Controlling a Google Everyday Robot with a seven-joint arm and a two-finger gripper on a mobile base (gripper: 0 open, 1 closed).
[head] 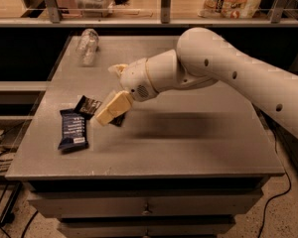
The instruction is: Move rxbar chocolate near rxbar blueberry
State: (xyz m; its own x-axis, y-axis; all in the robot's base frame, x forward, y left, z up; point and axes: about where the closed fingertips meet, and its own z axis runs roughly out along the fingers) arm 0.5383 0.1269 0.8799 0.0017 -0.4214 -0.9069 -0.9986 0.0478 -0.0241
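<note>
The rxbar chocolate [88,105], a black wrapper with white lettering, is at the left of the grey table [188,138]. Its two ends show and the middle is hidden behind a cream finger. My gripper [110,111] is low over the table and is open over this bar. The rxbar blueberry [73,129], a navy wrapper with white text, lies flat just left and in front of the black bar. The two bars are close together, almost touching at a corner.
A clear plastic bottle [87,44] lies on its side at the table's back left. A shelf rail [164,20] with a clear container and snack bags runs behind the table. The table's left edge is close to the blue bar. Drawers are below the front edge.
</note>
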